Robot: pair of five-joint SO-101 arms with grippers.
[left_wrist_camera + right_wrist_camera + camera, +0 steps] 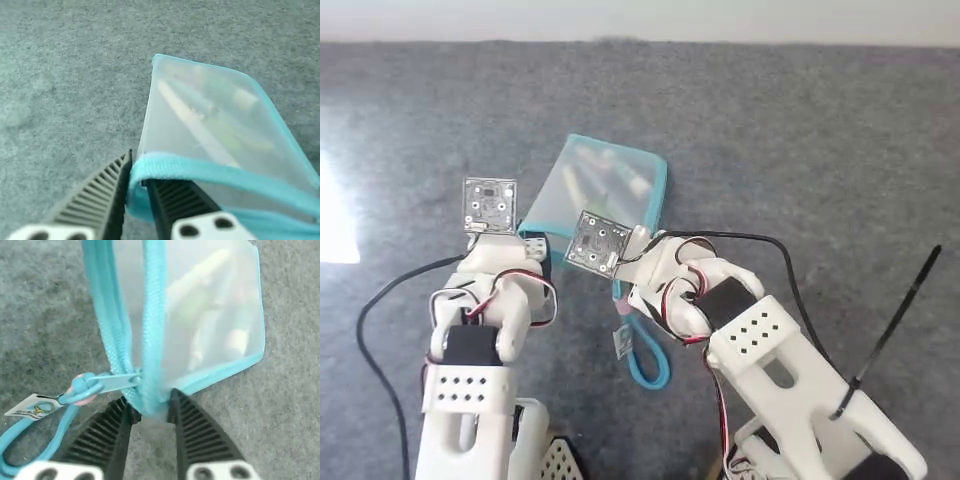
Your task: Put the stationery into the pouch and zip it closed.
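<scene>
A translucent pouch (605, 190) with teal trim lies on the grey carpet, with pens (195, 125) showing faintly through its wall. My left gripper (137, 172) is shut on a teal corner of the pouch (210, 115). My right gripper (150, 402) is shut on the zipper band at the pouch's (215, 315) other near corner. The zipper pull (115, 382) lies beside that gripper, with a pink bead and a paper tag (32, 407) on it. A teal strap loop (645, 360) trails from the pull toward the arm bases.
A black cable tie (900, 320) sticks up by the right arm's base. A black cable (370, 330) curves off the left arm. Bare grey carpet (820, 130) spreads beyond and to both sides of the pouch.
</scene>
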